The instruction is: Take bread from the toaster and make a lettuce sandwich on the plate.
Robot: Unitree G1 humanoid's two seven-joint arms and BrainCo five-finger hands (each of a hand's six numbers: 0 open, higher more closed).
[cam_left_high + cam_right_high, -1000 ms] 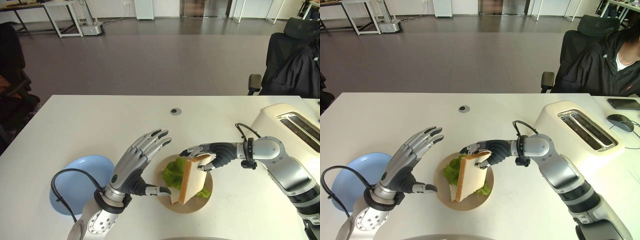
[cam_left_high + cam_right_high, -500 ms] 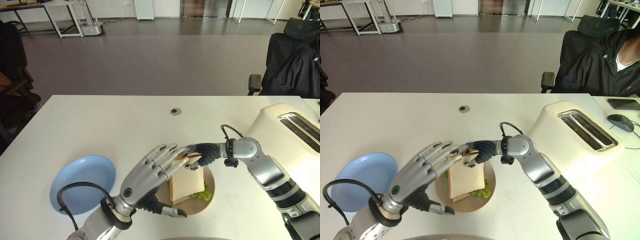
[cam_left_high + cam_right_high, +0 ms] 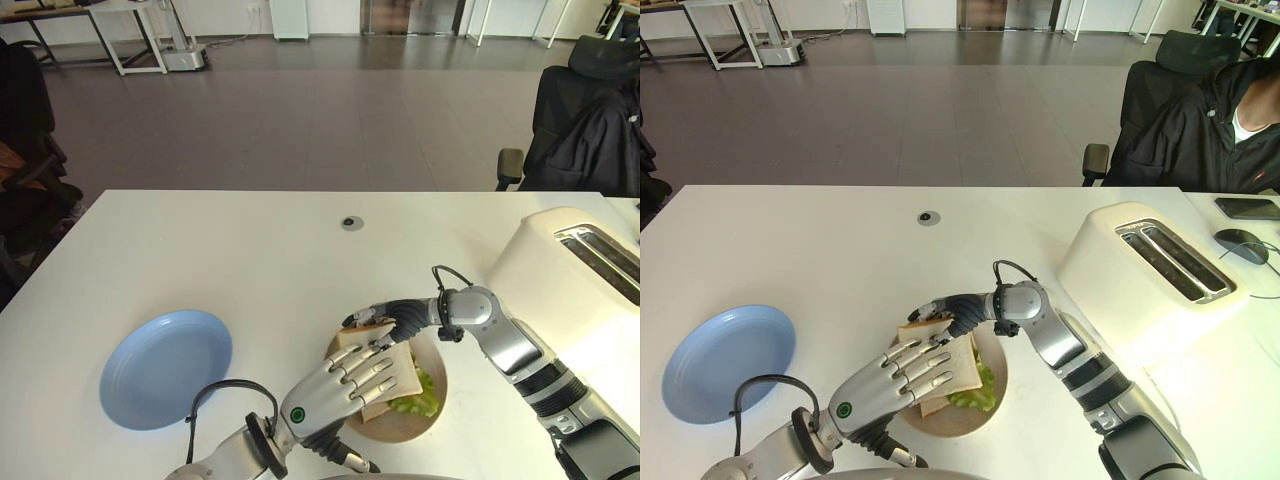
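White bread (image 3: pixel 402 372), upright a second earlier, now lay flat over the lettuce (image 3: pixel 427 392), left hand (image 3: pixel 335 390) spread on it, right hand (image 3: pixel 386 318) pinching its twelve-o'clock edge, so the sandwich looked nearly done.

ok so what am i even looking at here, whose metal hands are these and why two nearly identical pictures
These are the two hands of a humanoid robot. A stereo camera on its head looks down at a white table. The two pictures are that camera's left and right eyes, so they show one scene from slightly different spots.

On the table are a blue plate, a tan plate with a sandwich on it, and a white toaster on the right. The sandwich shows lettuce under a bread slice.

The right hand pinches the far edge of the bread slice with its fingers. The left hand lies flat on top of it, spread open and gripping nothing.
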